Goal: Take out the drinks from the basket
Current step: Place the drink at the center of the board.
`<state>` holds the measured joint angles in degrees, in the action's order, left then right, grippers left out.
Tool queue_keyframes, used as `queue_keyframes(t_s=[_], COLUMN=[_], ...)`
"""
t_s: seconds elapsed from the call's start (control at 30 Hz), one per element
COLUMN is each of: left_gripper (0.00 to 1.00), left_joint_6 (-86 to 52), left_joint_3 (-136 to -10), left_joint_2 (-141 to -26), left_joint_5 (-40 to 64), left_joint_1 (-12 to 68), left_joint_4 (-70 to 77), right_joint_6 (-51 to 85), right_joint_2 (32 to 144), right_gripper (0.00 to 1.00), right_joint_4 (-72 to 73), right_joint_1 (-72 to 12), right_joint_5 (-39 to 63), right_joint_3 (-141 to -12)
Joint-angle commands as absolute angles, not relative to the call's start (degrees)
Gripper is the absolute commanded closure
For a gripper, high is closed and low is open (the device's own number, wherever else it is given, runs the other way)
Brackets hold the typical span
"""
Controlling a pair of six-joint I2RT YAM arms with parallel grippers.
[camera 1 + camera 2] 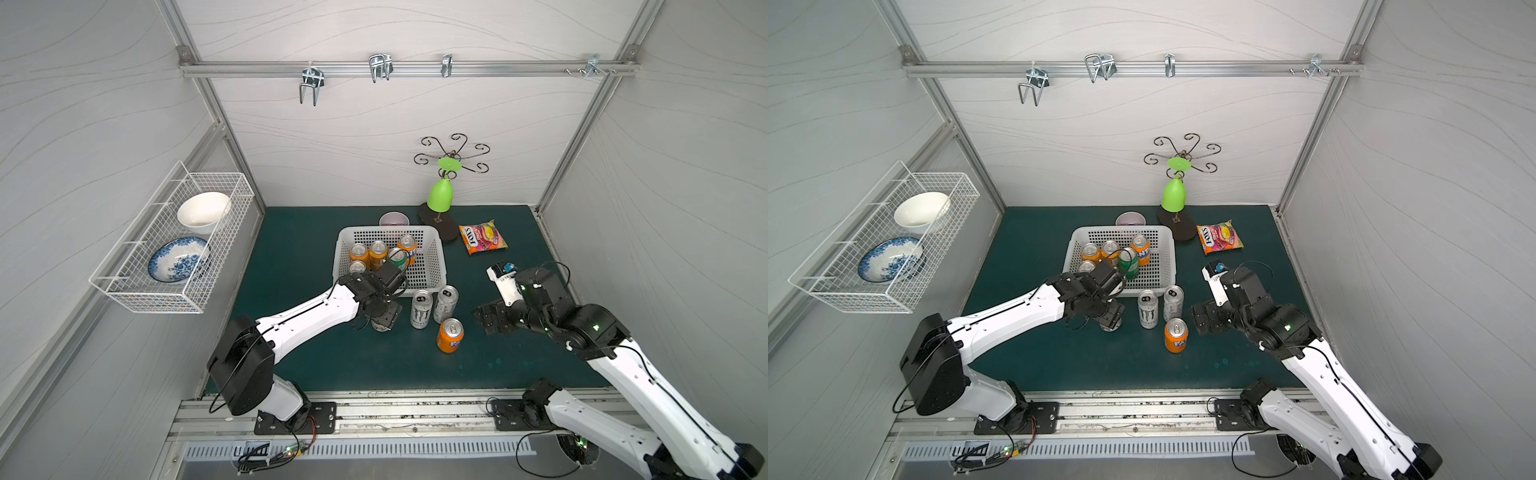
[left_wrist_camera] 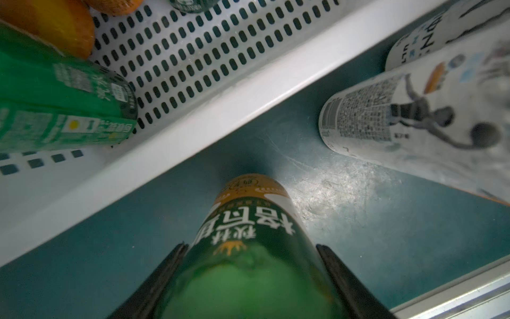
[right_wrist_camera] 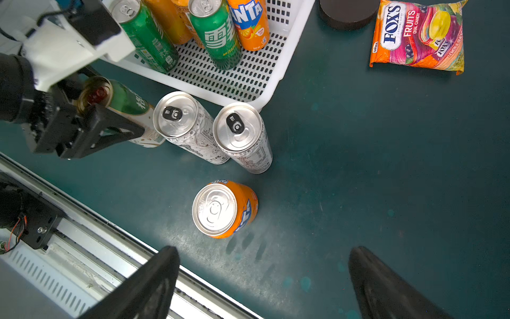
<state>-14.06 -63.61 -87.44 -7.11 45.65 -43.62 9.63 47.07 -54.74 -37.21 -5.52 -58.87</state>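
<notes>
Gold-topped, dark green and white, the drink can (image 3: pixel 129 107) is clamped between the jaws of the left gripper (image 2: pixel 249 248). The grip is on its upper body, a hold that suits an upright set-down just outside the near wall of the white perforated basket (image 2: pixel 220 116). Its base is down at the dark green mat (image 1: pixel 332 365), though I cannot tell whether it touches. The spot seems chosen to group it with the drinks already out: a tall silver-white Monster can (image 3: pixel 179 116) just beside it, a second tall silver-white can (image 3: pixel 238 127) at the basket's corner, and an orange Fanta can (image 3: pixel 220 210) nearer the front. The right gripper (image 3: pixel 262 252) hangs near that Fanta can, jaws wide apart and empty, probably to stay clear of the left arm. Inside the basket stand five upright cans: a green Sprite can (image 3: pixel 218 38), another green can (image 3: pixel 150 38), a far orange can (image 1: pixel 407 246), a middle orange can (image 1: pixel 378 254) and an outer orange can (image 1: pixel 358 252).
</notes>
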Motion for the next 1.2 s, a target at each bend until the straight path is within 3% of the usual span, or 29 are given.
queue_keyframes(t_s=[0.0, 0.7, 1.17], left_gripper=[0.48, 0.47, 0.4], left_joint_6=[-14.5, -13.8, -14.5], left_joint_3=[-67.4, -70.1, -69.0], left_joint_2=[-88.8, -95.2, -95.9], left_joint_5=[-7.7, -9.0, -8.9], left_joint_1=[46.5, 47.4, 47.3], left_joint_4=[-39.3, -37.8, -36.9], right_joint_6=[10.3, 10.3, 10.4], right_joint_2=[46.8, 46.8, 46.7], right_gripper=[0.01, 0.01, 0.01], right_joint_4=[-55.9, -55.8, -55.5], right_joint_1=[-36.9, -36.9, -36.9], right_joint_5=[-5.8, -5.7, -5.8], right_joint_3=[-60.4, -60.2, -59.9])
